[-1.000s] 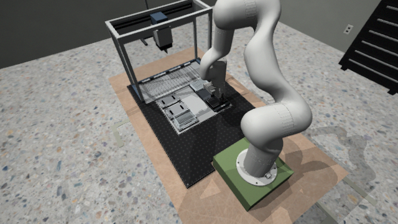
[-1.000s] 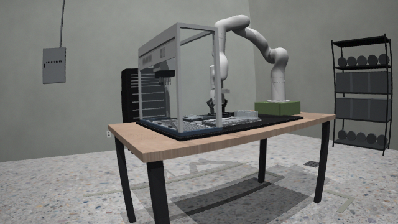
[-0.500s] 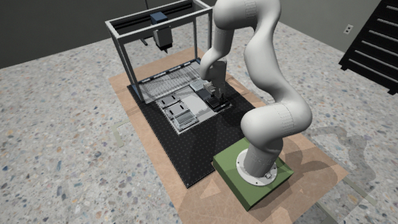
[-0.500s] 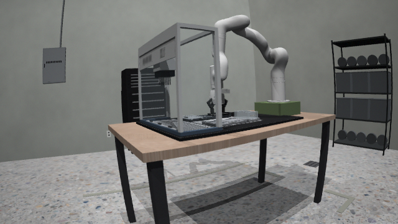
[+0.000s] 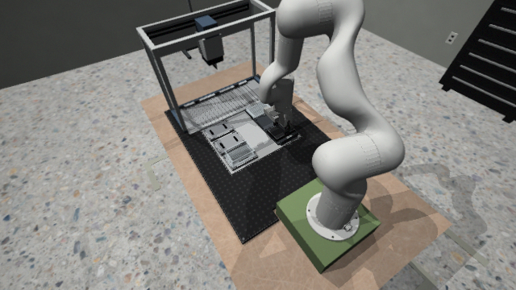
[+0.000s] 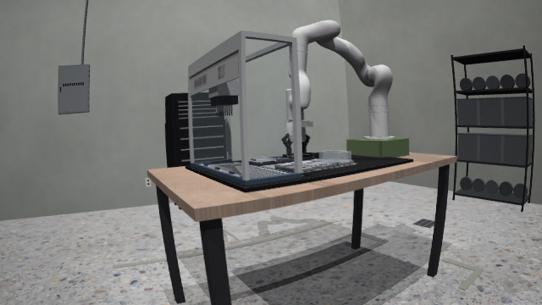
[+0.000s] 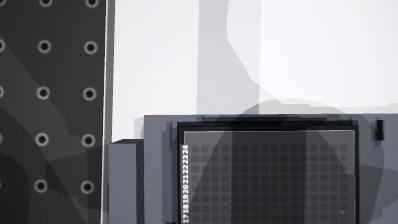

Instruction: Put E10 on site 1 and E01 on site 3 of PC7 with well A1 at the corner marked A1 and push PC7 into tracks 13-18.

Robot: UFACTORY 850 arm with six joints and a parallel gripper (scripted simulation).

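Observation:
My gripper (image 5: 283, 128) hangs low over the nearest nest in the row beside the apron, and its fingers (image 6: 296, 145) stand open with nothing between them. The wrist view shows no fingers. It shows a dark plate (image 7: 270, 175) with column numbers up to 24, the 384-well E10, lying flat in a grey nest (image 7: 160, 165). Plate carrier PC7 (image 5: 230, 144) lies loose on the white apron (image 5: 258, 137), a little askew. A pale block with wells (image 5: 241, 155) sits on its near end. Its two other sites look bare.
The instrument's frame (image 5: 201, 36) stands over the loading rails (image 5: 222, 105) beyond the apron, with a pipetting head (image 5: 210, 48) above. A pale plate (image 5: 258, 109) sits in the far nest by the rails. Black perforated mat (image 7: 50, 100) borders the apron. No lamp shows lit.

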